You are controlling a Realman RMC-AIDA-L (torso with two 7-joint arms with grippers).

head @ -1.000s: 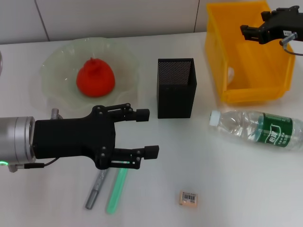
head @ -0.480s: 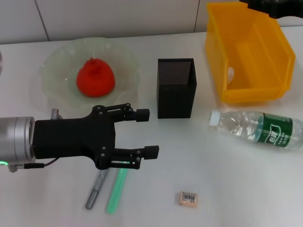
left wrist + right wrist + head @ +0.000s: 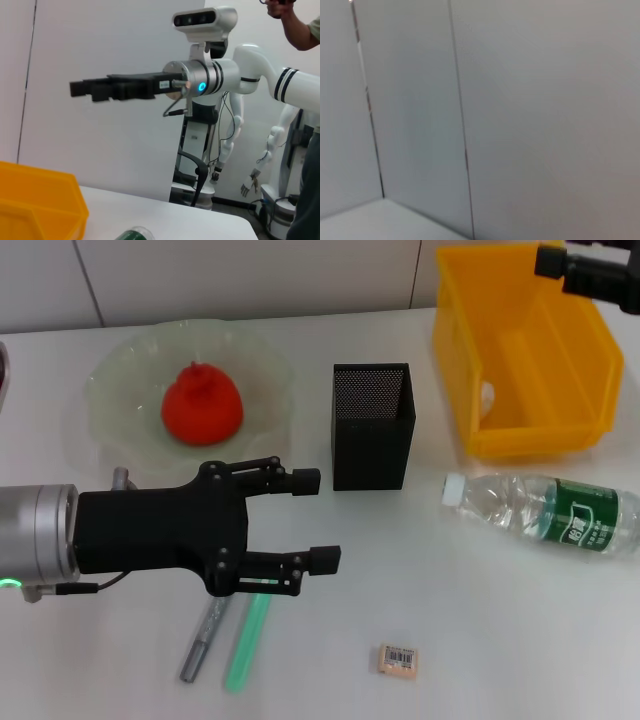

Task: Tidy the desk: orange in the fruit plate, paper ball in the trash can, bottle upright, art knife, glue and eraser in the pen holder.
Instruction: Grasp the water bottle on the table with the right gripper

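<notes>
Left end effector [image 3: 315, 520] of mine hangs wide open, holding nothing, over a grey pen-like stick [image 3: 203, 638] and a green one [image 3: 246, 633] on the worktop [image 3: 480, 640]. Clear, green-labelled, white-capped, the bottle [image 3: 545, 512] lies sideways beside the yellow trash can [image 3: 520, 350], where my right end effector [image 3: 555, 262] hangs; its fingers I cannot tell
</notes>
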